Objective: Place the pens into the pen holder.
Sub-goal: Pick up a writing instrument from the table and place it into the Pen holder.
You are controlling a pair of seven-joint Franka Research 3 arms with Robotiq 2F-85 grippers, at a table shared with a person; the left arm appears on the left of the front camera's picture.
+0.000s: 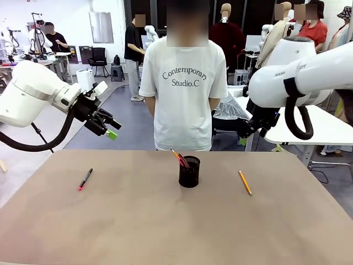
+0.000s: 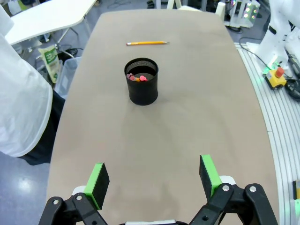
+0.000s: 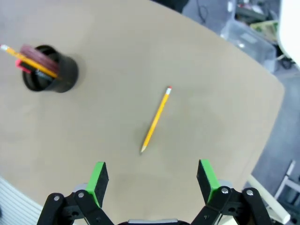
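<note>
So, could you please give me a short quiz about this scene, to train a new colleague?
1. True or false: the black marker lies on the table, to the robot's left of the pen holder.
2. How many pens lie on the table outside the holder? A: one. B: two. C: four.
3. Fill in: the left hand and the right hand are both ___.
Key: 1 true. 2 B, the marker and the yellow pencil. 3 open.
</note>
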